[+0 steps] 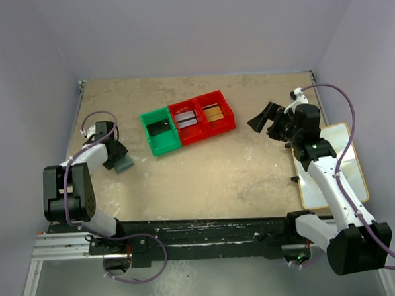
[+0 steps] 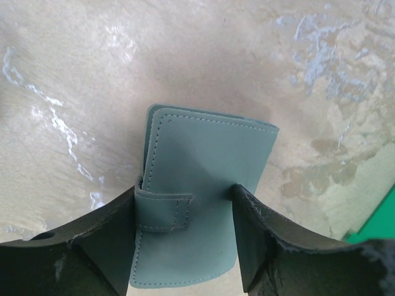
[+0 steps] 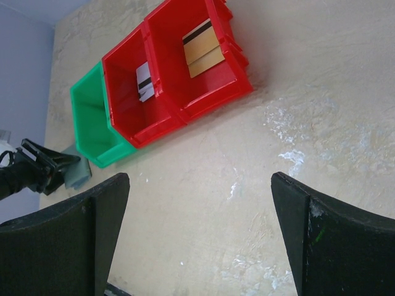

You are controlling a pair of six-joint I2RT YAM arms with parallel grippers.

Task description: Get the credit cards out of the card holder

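Card holder (image 2: 197,185): light blue, lies flat on the worktop (image 2: 74,74), far left side, well apart from the bins. Folded shut; tab (image 2: 163,213) wraps over one long edge. No card edge shows from outside, so cannot tell whether any are left in it.

Left fingers (image 2: 105,246): one on each side of the holder, holder between them. One finger sits at the tab edge, the other over the opposite edge. They look to be touching or just short of it; cannot tell whether they are actually pinching.

Step in hand, as judged: get a firm hold of the closed holder so it can be lifted and opened.

Doing it well:
- Squeeze across the two long edges, square on, not at a corner. The holder lies slightly skewed to the fingers, so it may twist as they meet it.
- The finger at the tab risks clamping the tab down. Better to grip just clear of it, leaving it free to be pulled.
- Soft, thin material: press too hard and the panels bow; too lightly and it slides on the worktop.
- Lift only once both fingers bear on it.

Right fingers (image 3: 74,234): spread wide, holding nothing, hovering over bare worktop right of the bins. Likely the ones to work the tab.

Bins mid-worktop: green bin (image 3: 92,123), then two red bins (image 3: 129,105) with a white card (image 3: 144,81) in one and a tan card (image 3: 202,49) in the other.
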